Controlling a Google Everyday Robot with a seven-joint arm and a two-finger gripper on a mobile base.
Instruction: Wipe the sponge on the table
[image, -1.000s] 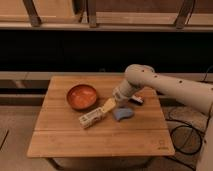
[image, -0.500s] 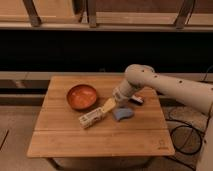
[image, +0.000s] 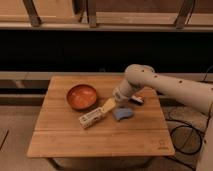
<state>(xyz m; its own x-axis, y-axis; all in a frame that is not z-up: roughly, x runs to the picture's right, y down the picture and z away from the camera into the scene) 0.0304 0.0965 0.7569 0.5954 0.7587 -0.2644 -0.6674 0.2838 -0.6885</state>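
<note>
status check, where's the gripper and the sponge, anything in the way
Gripper well above the table, jaws open. Sponge flat below it to one side, not gripped. White package close on the other side.

Flat light-blue sponge (image: 123, 114) lies on wooden table (image: 100, 141), below the jaws

Orange bowl (image: 81, 96), white package (image: 91, 118)

We are seeing an orange bowl (image: 81, 97) on the light-brown planked table (image: 100, 142). Beside the bowl are a yellowish object (image: 108, 105), a white package (image: 90, 118) and a light-blue sponge (image: 123, 114).
</note>
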